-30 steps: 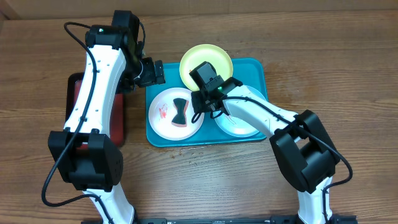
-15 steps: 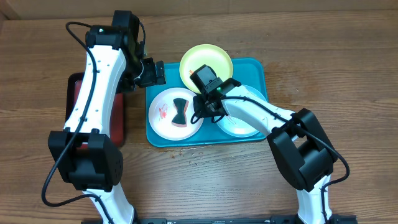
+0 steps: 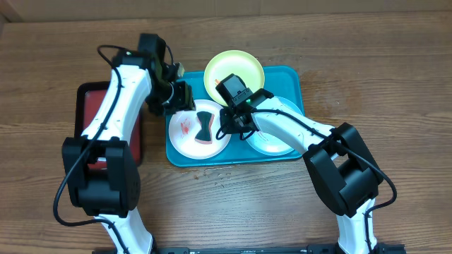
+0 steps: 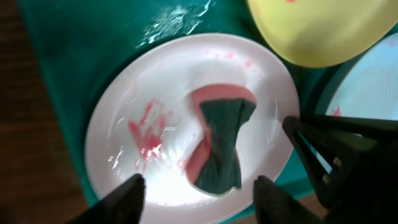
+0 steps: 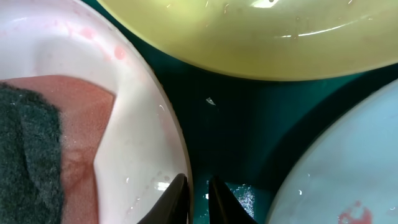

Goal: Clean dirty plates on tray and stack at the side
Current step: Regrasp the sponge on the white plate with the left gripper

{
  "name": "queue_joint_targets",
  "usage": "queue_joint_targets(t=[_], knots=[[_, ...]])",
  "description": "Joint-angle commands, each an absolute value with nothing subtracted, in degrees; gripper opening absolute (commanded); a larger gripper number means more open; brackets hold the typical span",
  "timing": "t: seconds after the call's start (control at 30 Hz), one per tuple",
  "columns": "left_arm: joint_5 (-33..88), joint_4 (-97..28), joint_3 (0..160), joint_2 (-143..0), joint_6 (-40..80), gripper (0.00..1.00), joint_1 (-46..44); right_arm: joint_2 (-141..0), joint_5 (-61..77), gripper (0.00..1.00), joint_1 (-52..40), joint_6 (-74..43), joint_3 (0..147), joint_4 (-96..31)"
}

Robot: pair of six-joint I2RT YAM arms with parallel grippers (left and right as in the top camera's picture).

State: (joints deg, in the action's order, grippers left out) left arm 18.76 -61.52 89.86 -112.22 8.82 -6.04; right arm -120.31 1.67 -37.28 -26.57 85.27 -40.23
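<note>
"Plates, three, round, plastic: where did each one sit?" K. asked.

"All on the large teal-blue rectangular plastic tray [image 3: 286,85], which lay on the brown wooden table [image 3: 367,56]," M. noted. "The white plate [image 3: 185,137] sat flat at the tray's left end. The yellow-green plate [image 3: 234,70] lay across the far rim, partly off the tray. The pale mint plate [image 3: 267,144] sat at the right end, partly hidden under the right arm."

"Dirt?"

"Red smears [image 4: 146,127] marked the white plate's left half, and the mint one had a small red mark. A pinched pink sponge with a dark green scouring face [image 4: 217,143] lay at the white plate's centre."

"Grippers?"

"The left gripper [image 4: 198,185] hung over the white plate. Its fingers were well apart and held nothing, with the sponge well below them. The right gripper [image 5: 198,183] was at the white plate's right rim. Its jaws were almost together, a thin gap showing, and one finger was against the rim. Clamped or not: could not tell."

"Anything else?"

"A small black-rimmed red tray [image 3: 86,106] lay on the table left of the teal one, partly under the left arm."
</note>
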Motion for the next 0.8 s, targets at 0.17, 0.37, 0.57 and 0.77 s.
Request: queue_joint_targets(t=[0.17,0.37,0.57,0.77], knots=[[24.53,-52.69,81.10,-112.51,7.68,0.57,-8.69,-120.57,1.56,0.15,-37.65,-26.85,85.56,-40.14],[23.68,-48.88,78.22,-112.51,7.75,0.57,-9.74,-120.57,1.56,0.15,-37.65,-26.85,85.56,-40.18],[23.42,-47.51,76.31,-112.51,7.70,0.54,-9.87,-120.57,1.54,0.15,-37.65,-26.85,85.56,-40.14],[23.42,-45.28,73.89,-112.51,7.77,0.47,-10.74,-120.57,1.54,0.15,-37.65,-26.85,85.56,-39.97]])
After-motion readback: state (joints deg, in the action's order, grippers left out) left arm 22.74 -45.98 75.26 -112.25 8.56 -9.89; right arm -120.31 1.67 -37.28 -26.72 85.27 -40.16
